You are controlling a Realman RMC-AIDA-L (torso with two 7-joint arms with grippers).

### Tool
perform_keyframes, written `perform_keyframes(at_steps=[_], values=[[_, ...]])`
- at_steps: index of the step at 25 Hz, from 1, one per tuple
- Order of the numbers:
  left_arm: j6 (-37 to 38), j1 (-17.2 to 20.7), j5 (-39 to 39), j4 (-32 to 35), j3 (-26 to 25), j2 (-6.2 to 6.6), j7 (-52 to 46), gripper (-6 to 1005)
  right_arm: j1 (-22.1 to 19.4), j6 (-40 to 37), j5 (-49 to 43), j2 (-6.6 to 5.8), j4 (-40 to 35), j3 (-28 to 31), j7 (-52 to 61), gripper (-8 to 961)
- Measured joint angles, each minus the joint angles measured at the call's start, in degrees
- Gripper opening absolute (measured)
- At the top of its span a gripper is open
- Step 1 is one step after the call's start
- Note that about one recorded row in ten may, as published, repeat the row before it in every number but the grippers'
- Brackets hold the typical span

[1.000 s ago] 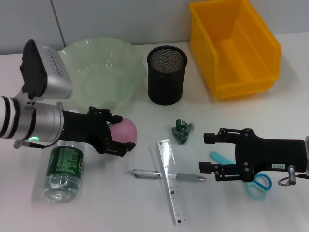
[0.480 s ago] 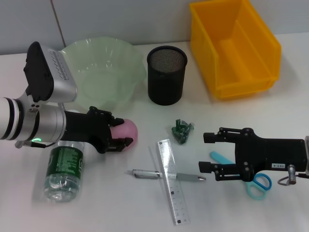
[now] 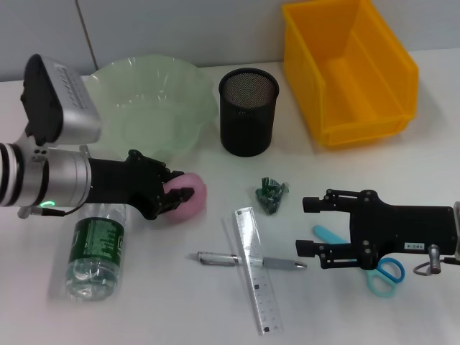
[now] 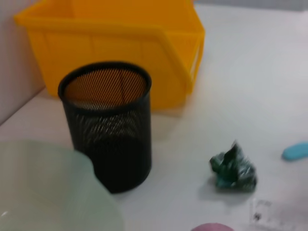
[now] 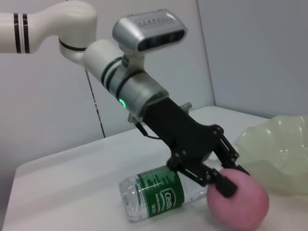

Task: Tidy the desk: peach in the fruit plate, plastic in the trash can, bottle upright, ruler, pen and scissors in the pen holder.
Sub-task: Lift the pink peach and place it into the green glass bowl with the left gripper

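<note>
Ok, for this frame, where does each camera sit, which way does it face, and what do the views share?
Head view: high on the robot, looking down at the desk; both arms show, left gripper at the peach.
Left wrist view: low, facing the pen holder and trash can; no gripper shows.
Right wrist view: low, facing across at the left gripper, peach and bottle.
All three show the fruit plate.

Bkgd: plain pale grey wall [image 3: 180,29] behind the work surface, w/ one thin dark vertical seam [image 3: 85,32] on the robot's left side. Furniture = a broad flat white tabletop [image 3: 165,302], matte, soft shadows, lighting even & diffuse. In the right wrist view the wall [image 5: 250,53] shows a corner, two grey panels meeting; no windows or floor in view.
</note>
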Motion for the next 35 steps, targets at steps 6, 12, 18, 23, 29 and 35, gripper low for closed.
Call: perform_keyframes(at_steps=[6,12,18,23,29,35], values=[[8.81,1.92,-5.91,4.55,-5.27,0.16,-1.20,263,0.08,0.03,0.00,0.03,-0.01,0.00,0.22,763],[5.45,2.59,-18.04,2.22,-11.40,0.02,1.71,216,0.09,-0.04,0.00,0.06,-0.05,0.01,0.43,762],[-14.10,0.43,-25.45,-8.02,-11.49,-0.11,5.43,164,-0.01,-0.42,0.01,0.06,0.03,0.63,0.44,761],[-20.72,-2.70,-25.34,-14.66,-11.45,0.18,5.00,182,-0.09,-0.52,0.04,0.12,0.06,0.62,0.44,760],[-20.73,-2.83,-25.36,-14.94,-11.31,0.16,4.55,238,-0.09,-0.55,0.08,0.14,0.06,0.61,0.44,759],[-20.78,-2.73,-25.67,-14.91,-11.28,0.14,4.37,423,-0.09,-0.55,0.09,0.14,-0.08,0.61,0.44,758]])
